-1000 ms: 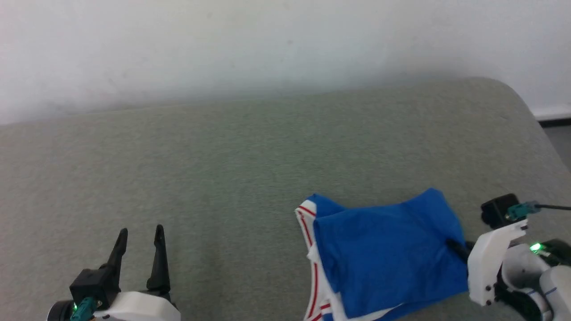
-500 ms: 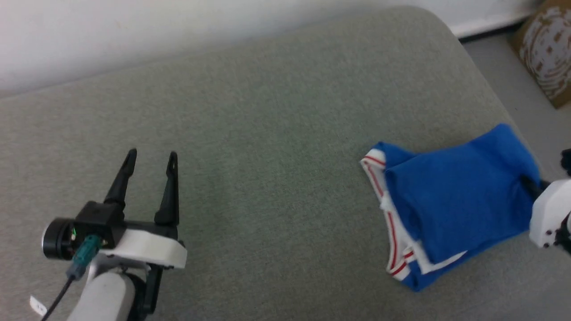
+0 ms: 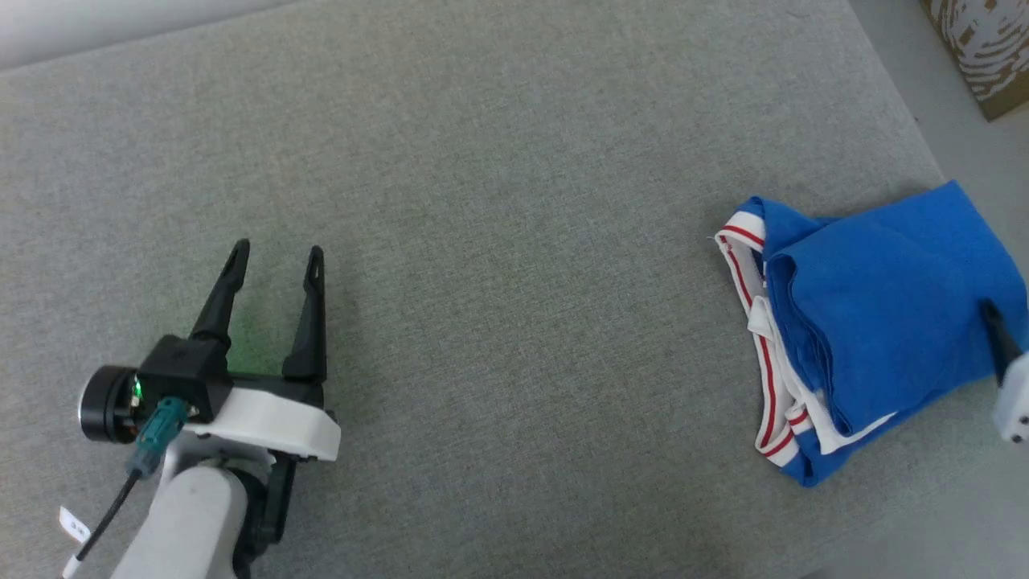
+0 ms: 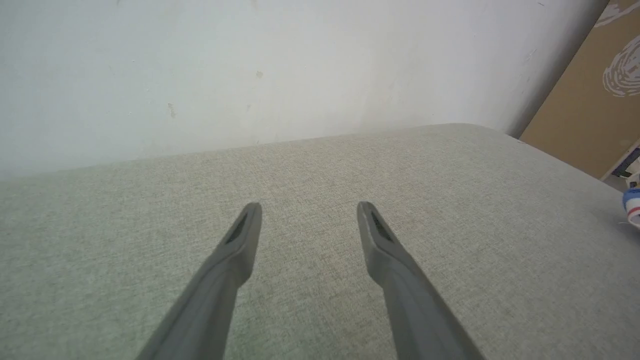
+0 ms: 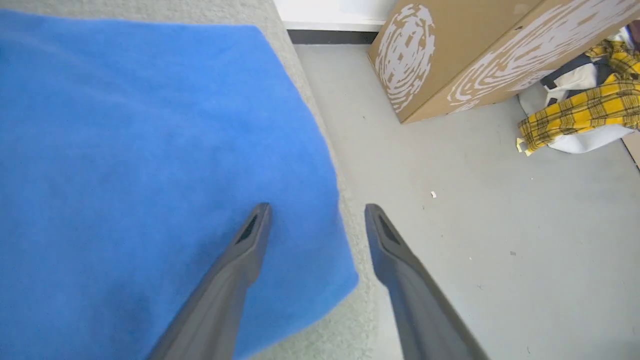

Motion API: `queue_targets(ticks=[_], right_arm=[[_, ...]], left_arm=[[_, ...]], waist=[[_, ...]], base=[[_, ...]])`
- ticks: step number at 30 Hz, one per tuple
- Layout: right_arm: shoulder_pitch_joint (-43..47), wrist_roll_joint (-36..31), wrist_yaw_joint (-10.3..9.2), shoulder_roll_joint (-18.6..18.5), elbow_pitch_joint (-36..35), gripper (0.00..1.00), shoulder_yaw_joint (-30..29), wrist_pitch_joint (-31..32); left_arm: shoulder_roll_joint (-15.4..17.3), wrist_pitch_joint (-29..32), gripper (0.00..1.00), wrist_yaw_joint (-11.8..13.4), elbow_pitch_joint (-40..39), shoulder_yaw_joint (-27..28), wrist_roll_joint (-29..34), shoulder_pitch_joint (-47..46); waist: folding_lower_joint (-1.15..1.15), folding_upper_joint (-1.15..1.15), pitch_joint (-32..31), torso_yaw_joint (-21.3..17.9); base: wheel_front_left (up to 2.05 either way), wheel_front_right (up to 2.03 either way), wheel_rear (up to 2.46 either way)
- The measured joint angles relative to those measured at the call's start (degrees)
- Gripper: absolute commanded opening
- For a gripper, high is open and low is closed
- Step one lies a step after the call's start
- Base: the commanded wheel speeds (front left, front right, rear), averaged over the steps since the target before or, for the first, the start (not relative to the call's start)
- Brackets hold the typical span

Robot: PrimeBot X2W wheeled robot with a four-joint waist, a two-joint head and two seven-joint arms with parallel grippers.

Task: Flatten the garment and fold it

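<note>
The garment is seen folded into a blue bundle at three o'clock in the head view, near the right edge of the grey cushioned surface, its red-striped white trim turned toward nine o'clock. The right gripper is held with its fingers apart and unclamped. One finger is placed over the blue cloth, the other past the cushion's edge above the floor. The left gripper is found at eight o'clock, well apart from the garment, fingers spread over bare upholstery. A cardboard box is seen on the floor.
</note>
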Motion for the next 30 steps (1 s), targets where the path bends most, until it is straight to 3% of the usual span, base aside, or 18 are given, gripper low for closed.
queue_targets(ticks=[6, 10, 16, 23, 30], right_arm=[[0.14, -5.03, 0.0, -1.43, 6.93, 1.0, -5.1, -5.1], [2.67, -7.0, 0.0, -1.29, 4.75, 1.0, -8.39, -5.95], [10.93, -9.91, 0.0, 3.68, -9.9, 1.0, -11.79, -6.03], [16.9, -11.49, 0.0, 11.37, -24.53, 1.0, -9.55, -4.22], [20.0, -11.89, 0.0, 16.8, -37.55, 1.0, -7.17, -1.47]], left_arm=[[-1.54, -1.55, 1.0, 0.03, 2.03, 0.33, -1.63, 1.91], [-2.38, -2.47, 1.0, 0.07, 3.11, 0.78, -2.5, 3.8], [-3.64, -3.05, 1.0, 0.09, 3.8, 1.66, -3.25, 6.8], [-4.59, -3.46, 1.0, -0.4, 4.63, 2.15, -3.88, 8.52], [-4.45, -3.53, 1.0, -0.55, 5.23, 4.49, -4.01, 9.62]], waist=[[-0.01, 0.0, -2.86, 0.84], [-0.01, 0.0, -5.59, 1.66], [-0.02, 0.0, -9.98, 3.3], [-0.02, 0.0, -13.15, 7.49], [0.0, 0.0, -15.27, 12.76]], base=[[0.0, 0.0, 0.0], [0.0, 0.0, 0.0], [0.0, 0.0, 0.0], [0.0, 0.0, 0.0], [0.0, 0.0, 0.0]])
